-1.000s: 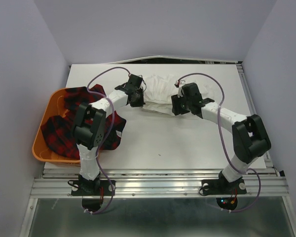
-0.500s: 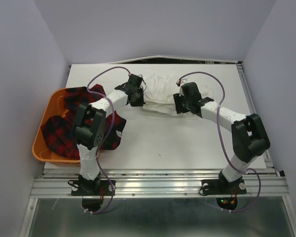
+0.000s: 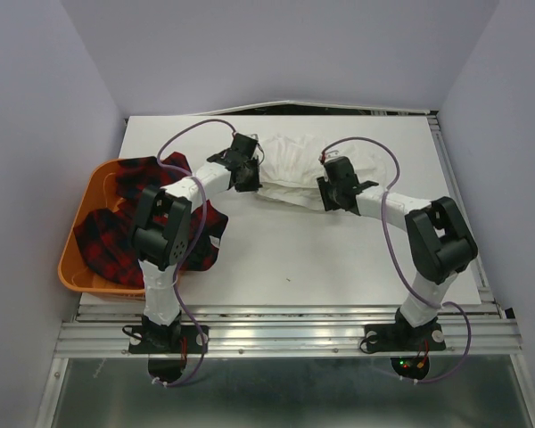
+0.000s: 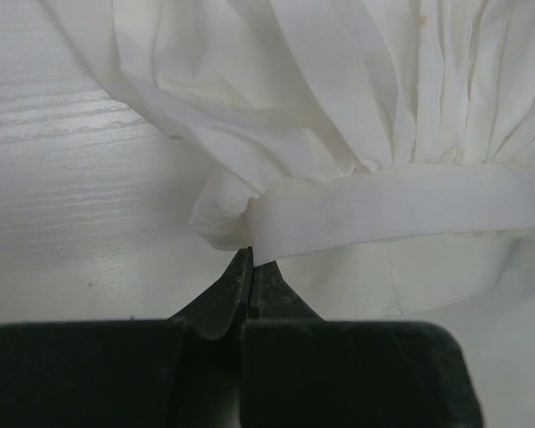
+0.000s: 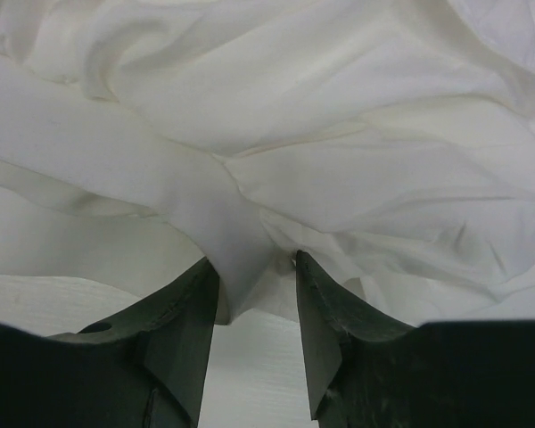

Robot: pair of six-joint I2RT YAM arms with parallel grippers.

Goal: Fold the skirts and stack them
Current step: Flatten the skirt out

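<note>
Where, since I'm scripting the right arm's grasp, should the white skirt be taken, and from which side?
Take the white skirt by its waistband, the flat unpleated strip along its near edge, approaching low from the near side. The left end effector pinches one end; the right end effector straddles that edge, jaws apart.

Plain white is seen all over the white skirt [image 3: 294, 165], no print, with cream shadow caught in the pleats. Red-and-black check is shown on the plaid skirts [image 3: 107, 236]. Bright orange is noted on the basket [image 3: 66, 263]. The table [image 3: 321, 259] is rendered white with faint wood grain. Black is worn by the left gripper [image 4: 250, 259] and the right gripper [image 5: 254, 267]; the arms [image 3: 201, 185] are finished in white with black joints.
</note>
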